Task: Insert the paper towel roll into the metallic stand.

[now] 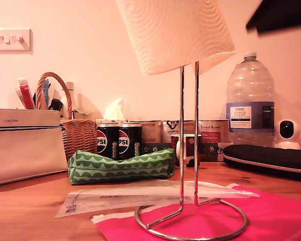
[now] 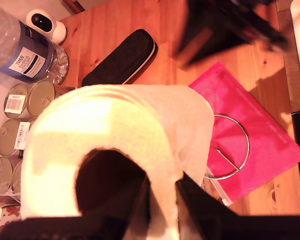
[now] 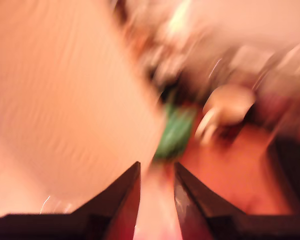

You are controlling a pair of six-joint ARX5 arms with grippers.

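The paper towel roll (image 1: 175,35) hangs tilted at the top of the exterior view, its lower end over the two chrome rods of the metallic stand (image 1: 188,135). The rods' top is hidden by the roll. The stand's ring base rests on a pink mat (image 1: 271,216). Seen from above, the roll (image 2: 115,135) has my first gripper (image 2: 162,187) shut on its wall, one finger inside the dark core, and the stand's ring (image 2: 245,145) lies below. My second gripper (image 3: 157,167) is blurred, its jaws a little apart and empty, beside the roll (image 3: 65,100).
Behind the stand lie a green pouch (image 1: 120,165), Pepsi cans (image 1: 118,140), tins and a mug. A wicker basket (image 1: 75,130) and white bag (image 1: 25,145) stand at the exterior view's left. A water bottle (image 1: 250,100), black case (image 1: 271,158) and white camera (image 1: 288,131) are at its right. A blurred dark arm (image 1: 281,15) hangs at its upper right.
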